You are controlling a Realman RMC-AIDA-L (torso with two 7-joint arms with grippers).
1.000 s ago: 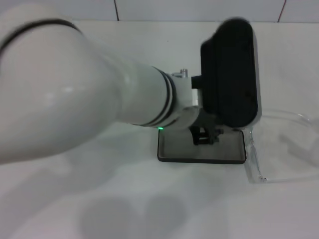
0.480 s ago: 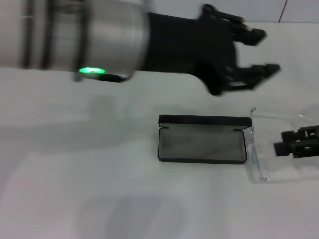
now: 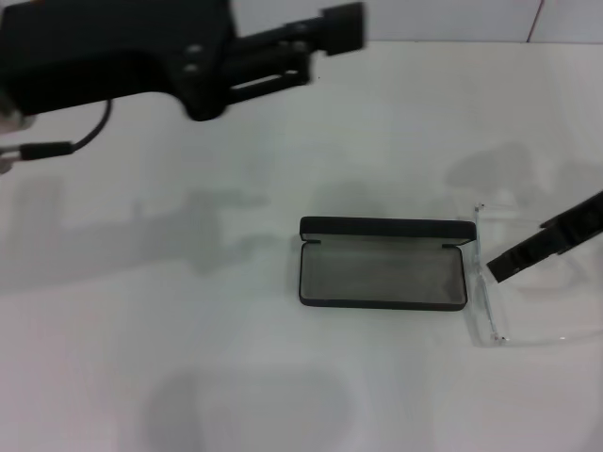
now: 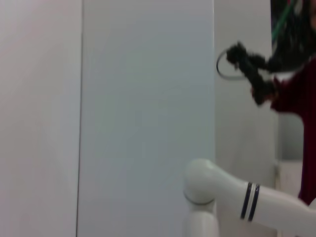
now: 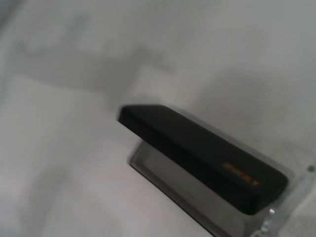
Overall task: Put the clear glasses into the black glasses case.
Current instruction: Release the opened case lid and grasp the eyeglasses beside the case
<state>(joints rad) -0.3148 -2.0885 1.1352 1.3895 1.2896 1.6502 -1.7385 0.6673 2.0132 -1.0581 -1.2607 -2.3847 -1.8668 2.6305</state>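
Currently | black glasses case open on worktop, lid up, empty | clear glasses just beside its right end, ungrasped | right end effector over them, opening unclear | left end effector raised away, empty, fingers part open | placement pending

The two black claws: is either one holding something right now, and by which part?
Nothing is held. The left gripper hangs raised, far from the black glasses case; the right gripper reaches over the clear glasses, which lie ungrasped.
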